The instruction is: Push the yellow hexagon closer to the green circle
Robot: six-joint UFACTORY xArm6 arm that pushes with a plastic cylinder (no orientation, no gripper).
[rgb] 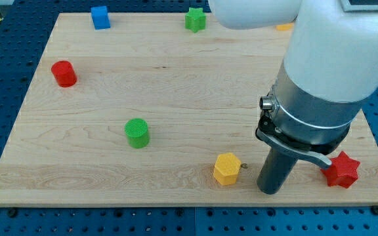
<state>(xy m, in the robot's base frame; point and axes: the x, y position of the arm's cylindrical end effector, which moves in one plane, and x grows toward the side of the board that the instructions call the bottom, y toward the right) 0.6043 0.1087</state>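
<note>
The yellow hexagon [226, 169] lies near the board's bottom edge, right of centre. The green circle [136, 132] stands to its upper left, well apart from it. My tip [270, 191] is down on the board just to the right of the yellow hexagon and slightly lower, with a small gap between them. The arm's large white and grey body rises above it and hides the board's upper right part.
A red circle [63, 73] sits at the left. A blue cube [100, 17] and a green star [195, 19] lie along the top edge. A red star [341, 170] lies right of my tip. A yellow block [284, 27] peeks out behind the arm.
</note>
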